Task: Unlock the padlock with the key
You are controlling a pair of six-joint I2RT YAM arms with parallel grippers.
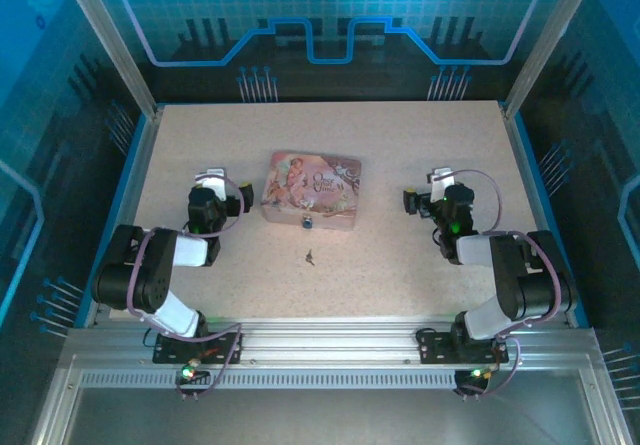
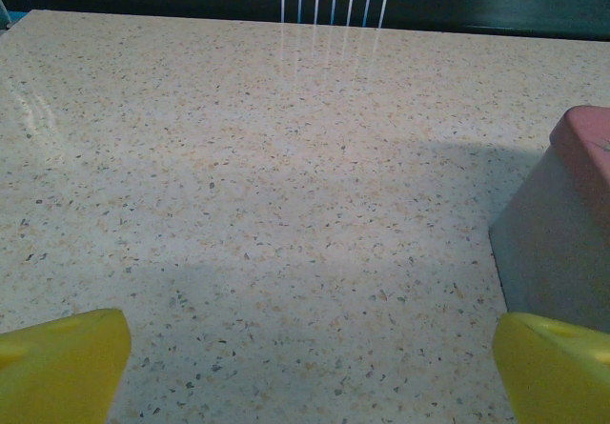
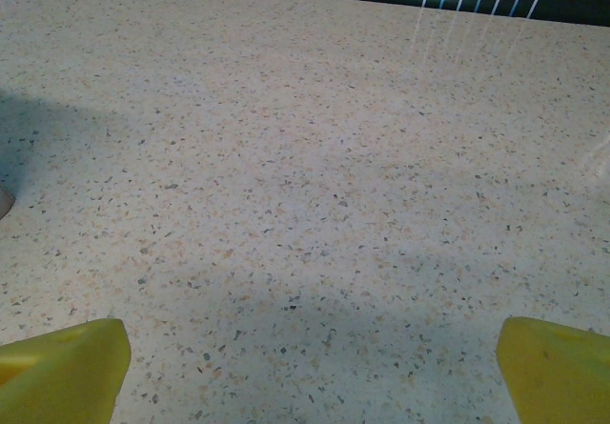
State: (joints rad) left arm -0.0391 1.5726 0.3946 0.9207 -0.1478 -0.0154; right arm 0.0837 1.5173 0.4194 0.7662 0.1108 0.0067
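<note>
A tiny padlock (image 1: 307, 222) with a bluish body hangs at the middle of the near side of the pink tin (image 1: 311, 189). The small dark key (image 1: 311, 258) lies on the table a little nearer, apart from it. My left gripper (image 1: 212, 182) rests left of the tin, open and empty, its yellow fingertips (image 2: 63, 365) spread wide over bare table. My right gripper (image 1: 438, 179) sits to the tin's right, open too, with nothing between its yellow fingertips (image 3: 555, 371). The tin's corner (image 2: 572, 224) shows in the left wrist view.
The speckled tabletop (image 1: 400, 265) is ringed by blue edging and dark enclosure walls (image 1: 330, 25). An aluminium rail (image 1: 330, 340) carries both arm bases along the near edge.
</note>
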